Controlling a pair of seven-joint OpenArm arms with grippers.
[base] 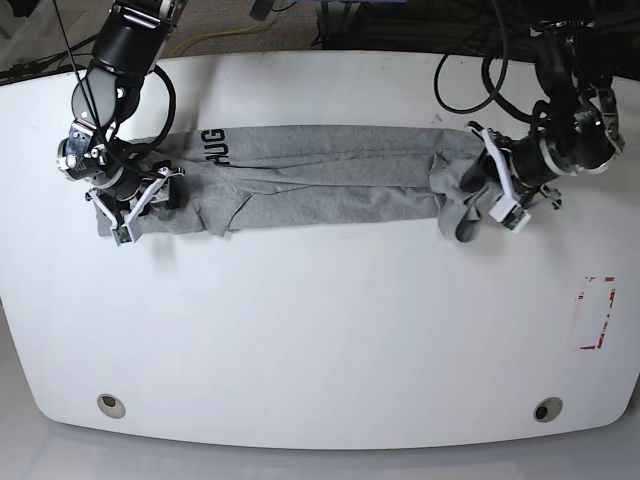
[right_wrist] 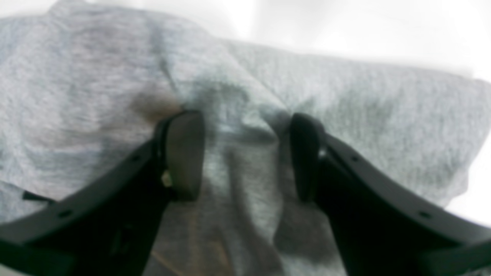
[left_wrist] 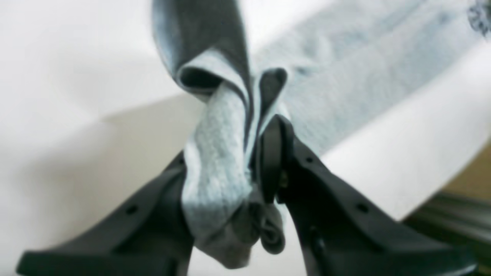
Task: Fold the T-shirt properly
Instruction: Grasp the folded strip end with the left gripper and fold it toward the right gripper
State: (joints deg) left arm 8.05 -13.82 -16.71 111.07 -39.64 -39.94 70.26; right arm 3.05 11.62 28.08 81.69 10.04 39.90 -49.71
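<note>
Lying on white table (base: pixel 320 340), grey T-shirt (base: pixel 320 180)

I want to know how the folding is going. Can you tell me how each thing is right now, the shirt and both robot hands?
T-shirt: folded into a long narrow band across the white table, bunched and lifted at one end.
Left gripper: shut on a bunched bit of the T-shirt, raised off the table.
Right gripper: open, jaws apart, just above the shirt's other end with cloth between them.
</note>
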